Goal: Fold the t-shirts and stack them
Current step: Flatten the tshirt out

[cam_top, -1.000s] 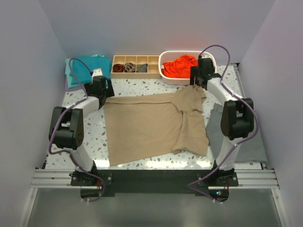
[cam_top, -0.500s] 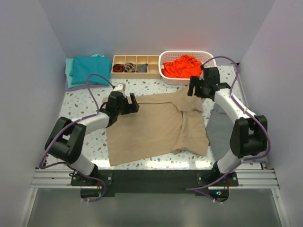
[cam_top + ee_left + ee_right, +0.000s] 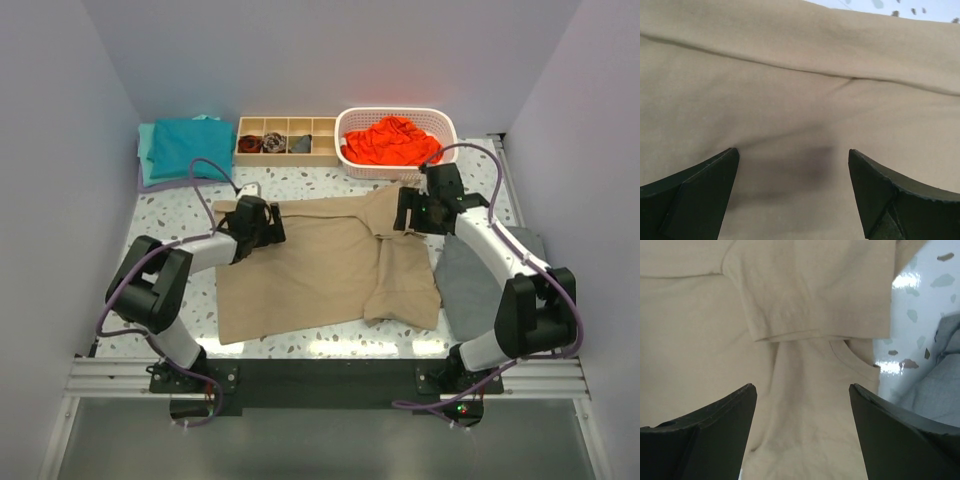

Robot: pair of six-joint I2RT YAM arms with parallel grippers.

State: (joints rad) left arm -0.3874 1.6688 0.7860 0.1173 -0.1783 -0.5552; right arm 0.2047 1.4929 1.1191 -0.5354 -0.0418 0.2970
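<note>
Left gripper: jaws wide apart, empty, low over the far-left part of the tan-khaki cotton t-shirt.
Right gripper: jaws wide apart, empty, above the folded-in sleeve.
Tan-khaki cotton t-shirt: spread mid-table, right side folded inward.
Teal folded t-shirt: far-left corner.
Orange-red bunched t-shirt: inside white plastic basket.

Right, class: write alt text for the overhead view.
A tan shirt, partly folded, lies on the table; the open left gripper hangs over its left edge, the open right gripper over its folded right side. Behind: teal shirt, tray, orange shirt in a basket.
</note>
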